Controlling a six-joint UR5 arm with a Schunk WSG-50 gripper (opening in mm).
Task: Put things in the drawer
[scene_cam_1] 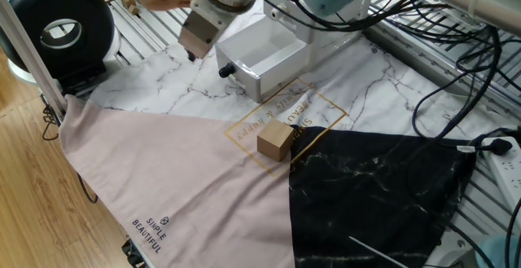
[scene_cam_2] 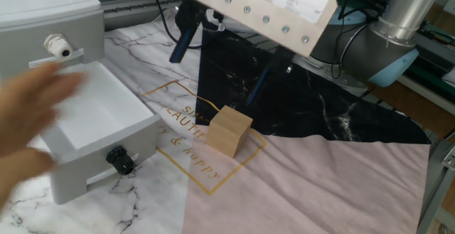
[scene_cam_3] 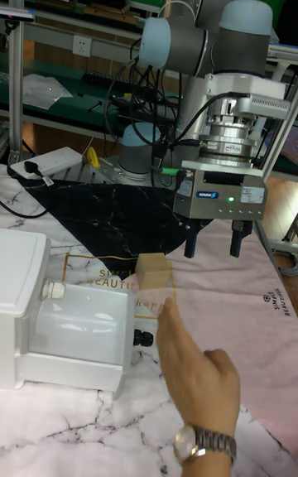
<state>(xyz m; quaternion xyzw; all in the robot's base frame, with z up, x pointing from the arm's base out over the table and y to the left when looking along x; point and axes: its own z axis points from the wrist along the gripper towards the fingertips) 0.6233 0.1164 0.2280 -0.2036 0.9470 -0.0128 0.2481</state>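
One cube (scene_cam_2: pixel 229 131) is what matters here: it sits on the cloth (scene_cam_1: pixel 171 178) inside the gold square print, just beside the open drawer (scene_cam_2: pixel 92 124), not in it yet. The gripper (scene_cam_3: pixel 213 247) hangs up in the air, fingers spread, holding nothing. From the tall fixed view the cube lies below it, off to the left. Somebody's hand (scene_cam_3: pixel 197 369) is reaching in near the drawer front too, so I'd wait.
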